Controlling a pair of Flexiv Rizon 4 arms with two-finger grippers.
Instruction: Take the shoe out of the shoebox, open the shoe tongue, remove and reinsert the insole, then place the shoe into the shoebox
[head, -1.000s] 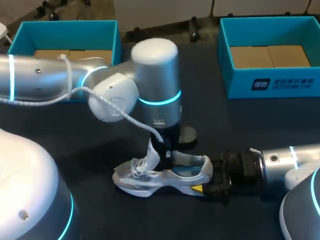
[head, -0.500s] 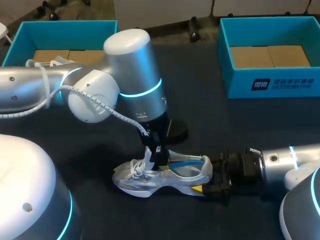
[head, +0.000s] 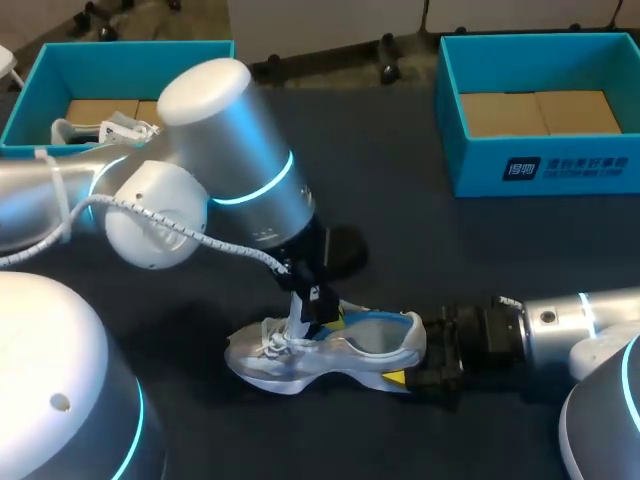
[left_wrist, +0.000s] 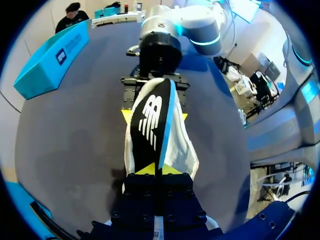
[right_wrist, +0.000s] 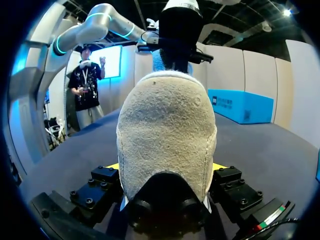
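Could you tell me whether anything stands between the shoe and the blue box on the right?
Nothing visible does: only bare table lies between the shoe and that box.

White shoe (head: 320, 352) upright on sole; blue-edged black insole (left_wrist: 150, 125) on edge, partly out; teal shoebox (head: 540, 165) open.

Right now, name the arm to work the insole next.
Left: the left gripper pinches the insole over the shoe; the right gripper clamps the heel, probably best used as the brace.

Left pincer (head: 314, 304) tilted down, gripping, right pincer (head: 416, 354) level, gripping
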